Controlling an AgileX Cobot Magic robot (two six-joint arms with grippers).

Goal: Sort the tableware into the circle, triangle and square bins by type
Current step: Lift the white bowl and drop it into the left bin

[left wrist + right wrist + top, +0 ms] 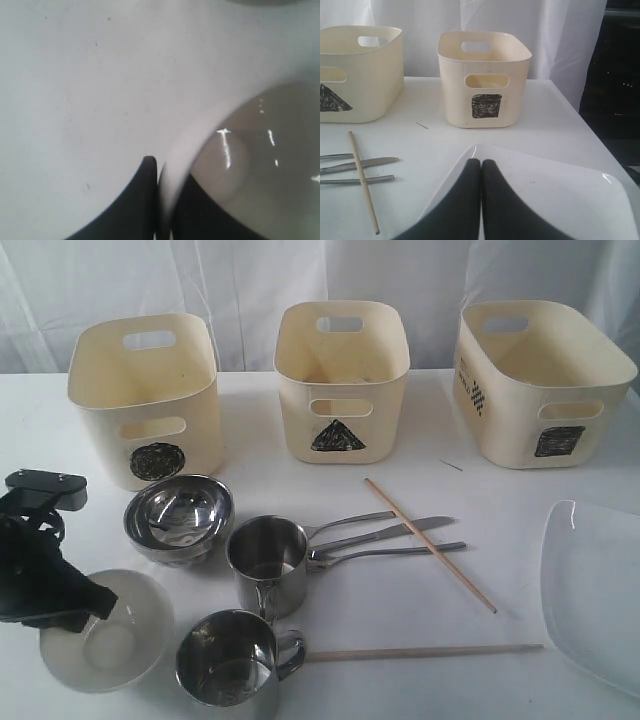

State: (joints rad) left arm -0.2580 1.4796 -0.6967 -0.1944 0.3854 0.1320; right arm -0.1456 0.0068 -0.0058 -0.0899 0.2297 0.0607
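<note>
The left gripper [161, 172] pinches the rim of the white bowl [115, 645] in front of the circle bin [150, 410]; the right gripper [481, 167], pressed together, hangs well apart from that bin.

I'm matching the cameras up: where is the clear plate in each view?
Exterior view: clear plate at the right edge, nearer than the square bin.
Left wrist view: not in it.
Right wrist view: clear plate beneath the right gripper, square bin beyond.
Shared landmark: the square bin.
</note>
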